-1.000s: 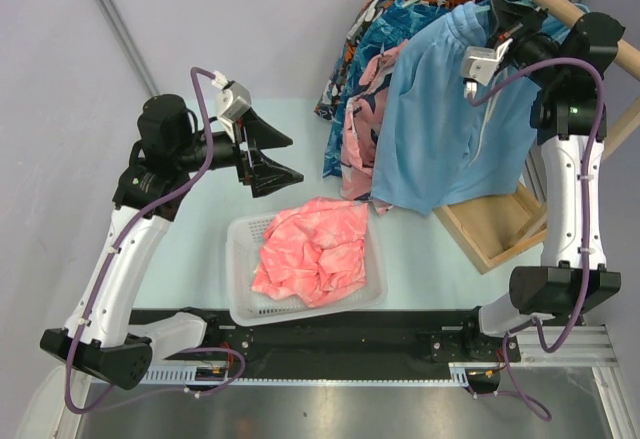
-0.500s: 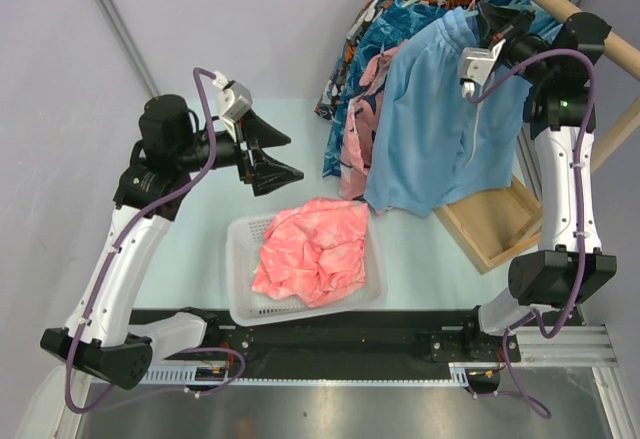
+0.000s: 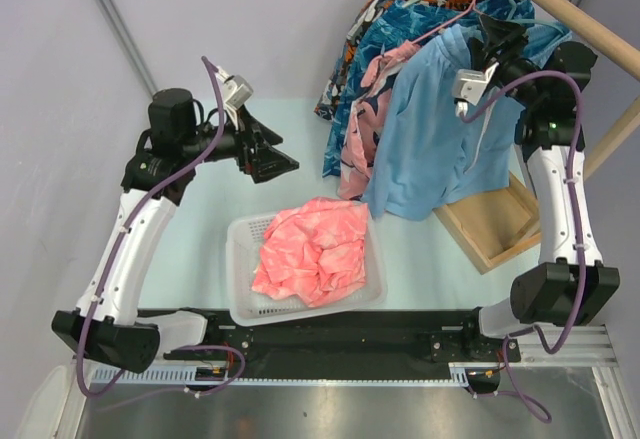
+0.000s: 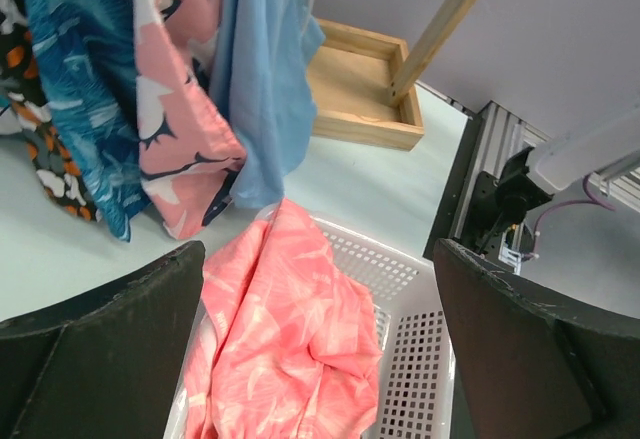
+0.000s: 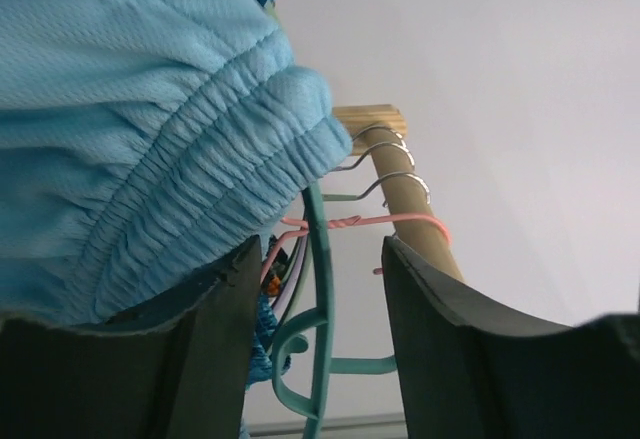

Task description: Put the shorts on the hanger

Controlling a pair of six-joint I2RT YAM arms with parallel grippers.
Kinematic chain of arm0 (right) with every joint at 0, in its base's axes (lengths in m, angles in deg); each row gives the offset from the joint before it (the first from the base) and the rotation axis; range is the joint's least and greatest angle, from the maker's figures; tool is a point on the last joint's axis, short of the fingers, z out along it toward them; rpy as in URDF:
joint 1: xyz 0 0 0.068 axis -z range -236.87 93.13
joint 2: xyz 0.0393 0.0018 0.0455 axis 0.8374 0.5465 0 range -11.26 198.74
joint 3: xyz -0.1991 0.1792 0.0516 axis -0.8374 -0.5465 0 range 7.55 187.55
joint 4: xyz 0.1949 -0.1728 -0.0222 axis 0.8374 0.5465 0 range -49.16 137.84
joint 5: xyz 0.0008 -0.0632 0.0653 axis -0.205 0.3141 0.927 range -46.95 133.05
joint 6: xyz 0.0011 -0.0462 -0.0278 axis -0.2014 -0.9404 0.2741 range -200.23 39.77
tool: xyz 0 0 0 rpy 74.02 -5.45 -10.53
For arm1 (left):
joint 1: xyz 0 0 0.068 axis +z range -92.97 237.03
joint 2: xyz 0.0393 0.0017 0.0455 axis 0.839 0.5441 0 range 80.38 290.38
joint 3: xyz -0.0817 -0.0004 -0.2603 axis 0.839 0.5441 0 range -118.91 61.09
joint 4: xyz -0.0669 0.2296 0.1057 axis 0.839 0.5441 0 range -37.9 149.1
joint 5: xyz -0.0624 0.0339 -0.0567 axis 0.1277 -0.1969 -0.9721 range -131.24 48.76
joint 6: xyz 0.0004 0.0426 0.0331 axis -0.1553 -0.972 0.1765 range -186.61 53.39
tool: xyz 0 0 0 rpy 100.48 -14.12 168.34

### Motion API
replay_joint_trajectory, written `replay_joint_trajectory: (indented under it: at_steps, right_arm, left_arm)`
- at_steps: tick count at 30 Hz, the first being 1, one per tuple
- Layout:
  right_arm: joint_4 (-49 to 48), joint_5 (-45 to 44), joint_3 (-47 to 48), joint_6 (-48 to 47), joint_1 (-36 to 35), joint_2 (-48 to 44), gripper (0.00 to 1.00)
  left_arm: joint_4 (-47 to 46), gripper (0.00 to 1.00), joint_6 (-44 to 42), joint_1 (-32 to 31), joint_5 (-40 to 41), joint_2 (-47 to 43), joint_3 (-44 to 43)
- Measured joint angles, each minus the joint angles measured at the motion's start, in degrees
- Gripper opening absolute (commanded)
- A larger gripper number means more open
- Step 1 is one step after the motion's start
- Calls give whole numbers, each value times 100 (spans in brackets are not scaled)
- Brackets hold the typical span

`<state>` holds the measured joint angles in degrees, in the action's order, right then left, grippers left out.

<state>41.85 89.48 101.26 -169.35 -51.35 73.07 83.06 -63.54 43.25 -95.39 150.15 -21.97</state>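
While the shorts (image 5: 130, 109) bunch just beside it, right tool (image 5: 322, 254) stands released — hanger (image 5: 322, 379) beyond

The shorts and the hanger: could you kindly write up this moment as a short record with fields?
shorts: sky-blue, draped on the hanger, legs hanging down
hanger: mint-green, up by the wooden rail
right gripper: open, one finger on either side of the hanger, close under the elastic waist
left gripper: open, holding nothing, above the table
basket: white, holding salmon-pink shorts
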Motion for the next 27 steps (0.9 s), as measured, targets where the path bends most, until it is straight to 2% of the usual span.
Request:
replay_joint_trajectory:
  at_steps: [11, 15, 17, 19, 21, 24, 27]
  right_arm:
    - [380, -481, -540, 127, -129, -1270, 70]
    - [590, -719, -717, 553, -197, -1781, 74]
    - [791, -922, -739, 960, -337, -1982, 78]
    - [1084, -1182, -752, 1478, -610, -2214, 92]
    - [1414, -1445, -756, 2048, -903, -2393, 100]
    - [1908, -1716, -824, 3029, -1294, -2610, 100]
    - [2304, -1932, -1145, 4183, -1646, -2787, 100]
  left_arm:
    - [511, 100, -2, 732, 109, 586, -321]
    - [741, 100, -57, 931, 188, 708, -485]
    - [981, 100, -166, 953, 313, 774, -697]
    - [1244, 100, -319, 951, 520, 850, -984]
    - [1506, 100, -514, 953, 754, 892, -1200]
    - [1864, 100, -793, 953, 1132, 876, -1307]
    - [2063, 100, -990, 953, 1663, 734, -1016]
